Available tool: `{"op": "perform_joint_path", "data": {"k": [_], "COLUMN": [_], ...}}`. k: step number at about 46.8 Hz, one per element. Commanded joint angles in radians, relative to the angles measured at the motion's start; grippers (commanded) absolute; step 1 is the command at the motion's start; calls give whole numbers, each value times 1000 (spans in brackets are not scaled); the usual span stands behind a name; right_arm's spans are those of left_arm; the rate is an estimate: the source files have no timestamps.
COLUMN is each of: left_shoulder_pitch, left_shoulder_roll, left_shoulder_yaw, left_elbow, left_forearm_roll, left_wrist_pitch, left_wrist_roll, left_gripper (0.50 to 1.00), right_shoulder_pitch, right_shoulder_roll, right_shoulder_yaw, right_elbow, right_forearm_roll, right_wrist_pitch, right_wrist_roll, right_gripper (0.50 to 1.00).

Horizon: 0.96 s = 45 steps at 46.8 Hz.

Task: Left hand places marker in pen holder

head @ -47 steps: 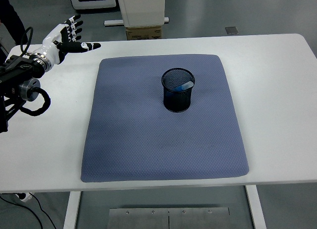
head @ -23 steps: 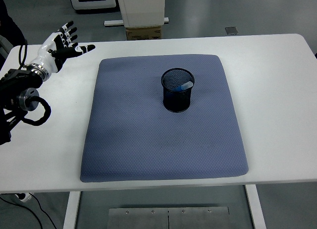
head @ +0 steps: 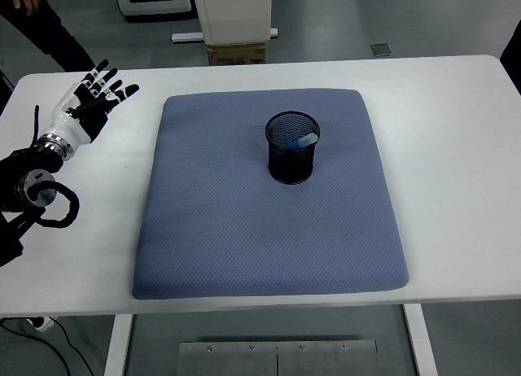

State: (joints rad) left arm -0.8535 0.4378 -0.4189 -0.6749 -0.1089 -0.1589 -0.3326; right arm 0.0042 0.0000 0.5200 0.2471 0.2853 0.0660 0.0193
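A black mesh pen holder stands upright on the blue-grey mat, a little right of its centre. A marker with a light blue end leans inside the holder against its right rim. My left hand is over the white table at the far left, well clear of the mat. Its fingers are spread and it holds nothing. The right arm is out of view.
The white table extends around the mat on all sides. A person in dark clothing stands beyond the far left corner. A white cabinet and a cardboard box sit on the floor behind the table.
My left hand has drawn back to the left and toward the near edge, away from the mat, still open and empty. A person has come into view at the top left.
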Motion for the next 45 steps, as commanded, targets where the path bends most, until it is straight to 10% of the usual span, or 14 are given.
{"op": "perform_joint_path", "data": {"k": [1, 45], "left_shoulder_pitch": [-1, 42], "left_shoulder_roll": [4, -1], "left_shoulder_yaw": [-17, -61], "left_elbow": [-2, -2], "left_forearm_roll": [0, 3], "left_wrist_pitch": [-21, -44], "left_wrist_roll": [0, 0], "left_gripper": [1000, 1000], "right_shoulder_pitch": [0, 6], "right_shoulder_roll": [0, 0], "right_shoulder_yaw": [0, 5], "right_elbow": [0, 1], "right_forearm_roll": [0, 5], "right_wrist_pitch": [0, 5], "right_wrist_roll": [-1, -15], "right_gripper": [1000, 1000]}}
